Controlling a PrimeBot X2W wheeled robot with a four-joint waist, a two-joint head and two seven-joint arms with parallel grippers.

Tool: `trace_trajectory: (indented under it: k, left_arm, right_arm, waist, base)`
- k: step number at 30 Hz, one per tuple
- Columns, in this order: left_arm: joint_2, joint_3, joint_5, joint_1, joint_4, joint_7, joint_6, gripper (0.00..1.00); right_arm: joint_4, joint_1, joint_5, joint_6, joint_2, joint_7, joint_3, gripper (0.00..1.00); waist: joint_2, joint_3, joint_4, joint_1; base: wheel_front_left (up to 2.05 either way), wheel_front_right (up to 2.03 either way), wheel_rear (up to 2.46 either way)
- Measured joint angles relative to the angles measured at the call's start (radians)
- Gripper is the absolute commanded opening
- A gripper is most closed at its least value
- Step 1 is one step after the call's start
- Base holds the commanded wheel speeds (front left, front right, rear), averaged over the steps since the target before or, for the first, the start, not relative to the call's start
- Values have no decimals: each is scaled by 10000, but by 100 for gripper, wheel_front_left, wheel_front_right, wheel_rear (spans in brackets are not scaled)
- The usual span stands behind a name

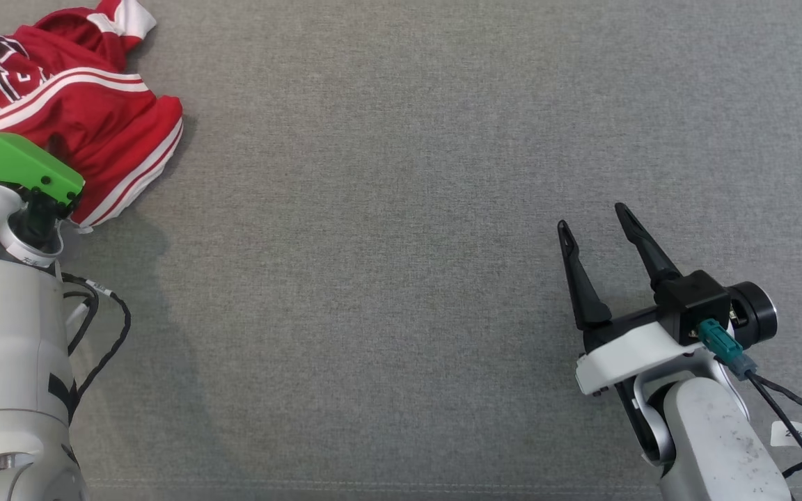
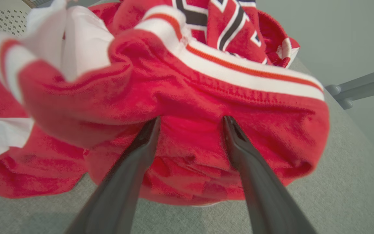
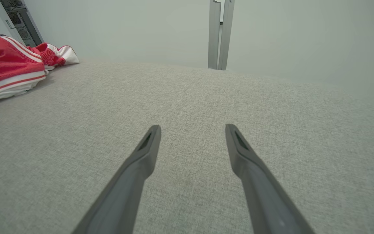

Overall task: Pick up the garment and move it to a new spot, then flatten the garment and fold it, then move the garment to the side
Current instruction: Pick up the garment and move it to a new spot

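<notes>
My left gripper (image 2: 192, 120): spread wide, nothing pinched. Both tips press against a bulging red fold, and the cloth between them hangs loose.
My left fingers (image 2: 131, 169): long and dark. They come in low over the grey cloth and meet the heap at its lower edge.
Garment (image 2: 190, 91): a red jersey with white stripes and dark-and-white lettering, crumpled and bunched rather than flat.
Where the garment lies: at the far left of the head view (image 1: 95, 118), on the surface, running off the left and top edges of that view.
Green cover (image 1: 11, 160): it sits on my left wrist above the near edge of the garment and hides my left fingertips in the head view.
Left cable (image 1: 105, 348): black, looping beside my pale left forearm.
My right gripper (image 1: 592, 216): also spread apart and holding nothing, over bare cloth at the lower right, well apart from the garment.
From my right wrist: my right fingers (image 3: 131, 175) point across open cloth, with the garment (image 3: 8, 61) off at the far left.
Surface (image 1: 401, 243): grey woven fabric.
Beyond the edge: an upright metal post (image 3: 219, 32) against a pale wall.
</notes>
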State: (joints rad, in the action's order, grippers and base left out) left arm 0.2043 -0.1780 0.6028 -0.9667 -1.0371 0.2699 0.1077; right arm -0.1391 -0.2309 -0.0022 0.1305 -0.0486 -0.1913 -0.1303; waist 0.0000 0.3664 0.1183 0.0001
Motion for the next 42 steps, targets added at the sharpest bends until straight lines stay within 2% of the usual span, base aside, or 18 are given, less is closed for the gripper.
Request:
trace_trajectory:
  k: [9,14,20,25,29,35,42]
  left_arm:
    - [196,360,-113,-174,21,-113,-665,0]
    - [464,439,-100,-709,694,-339,-1170,0]
    - [512,685,-48,-1327,1871,-313,-1682,0]
    - [138,1026,-38,-1618,2941,-255,-1887,0]
    - [-445,1429,86,-1717,3797,-211,-2048,0]
    - [-1266,2274,176,-1676,4786,-165,-2140,0]
    - [-1530,3687,428,-533,5288,-690,-2052,0]
  right_arm:
    - [-336,-13,382,0,-2,-184,-36,100]
    - [-600,-30,671,2,2,-343,-79,100]
    - [-961,-14,1124,0,0,-548,-88,100]
    - [-1229,66,1333,2,-2,-648,-127,100]
    - [-1342,189,1423,0,-2,-667,-144,100]
    - [-1356,253,1494,0,0,-704,-192,100]
    - [-1329,277,1578,0,-8,-706,-205,100]
  waist:
    - [0,-157,-167,0]
    - [0,-656,-64,-1]
    - [0,-1317,-65,0]
    - [0,-1829,-286,-1]
    - [0,-2123,-707,-1]
    - [0,-2476,-1689,-1]
    - [0,-2541,-2851,-1]
  base:
    - [0,0,0]
    - [0,0,0]
    - [0,0,0]
    - [0,0,0]
    - [0,0,0]
    - [0,0,0]
    - [0,0,0]
